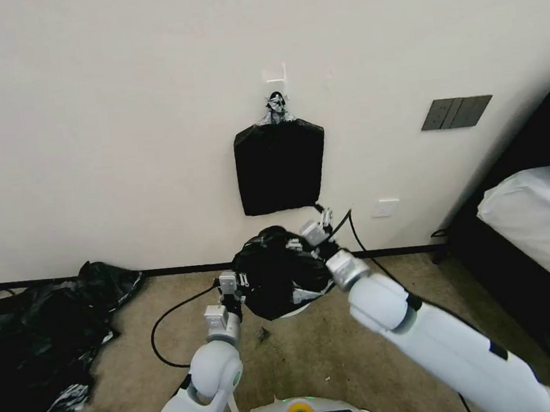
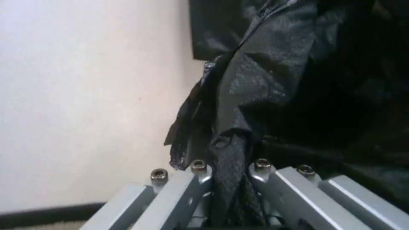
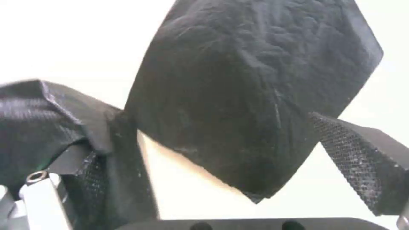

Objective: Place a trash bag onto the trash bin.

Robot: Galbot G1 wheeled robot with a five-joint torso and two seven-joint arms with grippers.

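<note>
Trash bag [image 1: 273, 278]: glossy wrinkled black film, bunched.

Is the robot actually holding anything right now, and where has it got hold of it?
The left gripper is pinching a bunched fold at the edge of the trash bag. The right gripper is open at the bag's far side, with film draped over one finger.

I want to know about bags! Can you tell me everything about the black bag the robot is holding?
The trash bag is thin, glossy, wrinkly black plastic, bunched over the white trash bin on the carpet by the wall. The left gripper is shut on a pinched fold. The right gripper is open, one pad draped with film.
</note>
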